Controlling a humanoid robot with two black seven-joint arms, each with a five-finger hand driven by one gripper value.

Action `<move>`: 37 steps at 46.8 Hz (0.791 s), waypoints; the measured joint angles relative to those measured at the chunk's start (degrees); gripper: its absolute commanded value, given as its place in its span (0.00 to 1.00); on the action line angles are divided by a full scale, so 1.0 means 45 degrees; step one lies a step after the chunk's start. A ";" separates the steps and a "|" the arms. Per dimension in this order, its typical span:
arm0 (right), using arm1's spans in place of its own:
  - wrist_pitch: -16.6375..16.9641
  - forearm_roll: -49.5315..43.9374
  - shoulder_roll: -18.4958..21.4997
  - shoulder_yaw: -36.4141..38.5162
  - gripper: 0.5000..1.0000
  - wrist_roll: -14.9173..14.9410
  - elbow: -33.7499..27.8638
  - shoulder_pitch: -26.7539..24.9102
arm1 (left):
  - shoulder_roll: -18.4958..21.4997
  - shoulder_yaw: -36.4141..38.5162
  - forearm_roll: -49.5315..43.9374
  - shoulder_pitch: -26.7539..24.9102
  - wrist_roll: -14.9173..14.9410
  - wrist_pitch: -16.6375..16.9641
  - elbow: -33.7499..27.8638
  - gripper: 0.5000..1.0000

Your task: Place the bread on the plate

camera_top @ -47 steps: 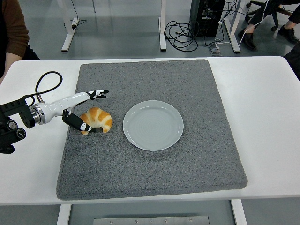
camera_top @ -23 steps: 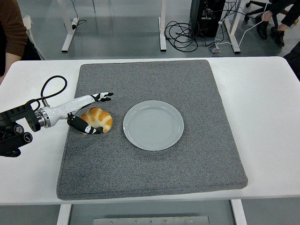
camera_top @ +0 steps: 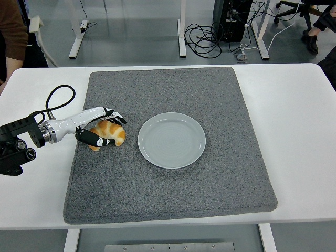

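A golden croissant (camera_top: 111, 133) lies on the grey mat (camera_top: 168, 178), just left of an empty white plate (camera_top: 171, 140). My left hand (camera_top: 105, 128) reaches in from the left edge and is shut on the croissant: the fingers curl over its top and the thumb presses against its near side. The croissant still rests on the mat, a short gap away from the plate's rim. The right arm is out of view.
A black cable (camera_top: 60, 97) loops above my left forearm on the white table (camera_top: 294, 131). A person's sleeve (camera_top: 13, 31) shows at the top left. Desk legs and cables stand on the floor behind.
The left hand's fingers, stretched out above the croissant before, have curled down over it. The croissant and plate have stayed where they were.
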 measured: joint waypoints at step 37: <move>0.0020 0.0000 0.0000 0.0000 1.00 0.0008 0.0000 0.0014 | 0.0127 -0.0060 -0.0204 -0.0570 -0.0339 -0.1385 0.0315 0.00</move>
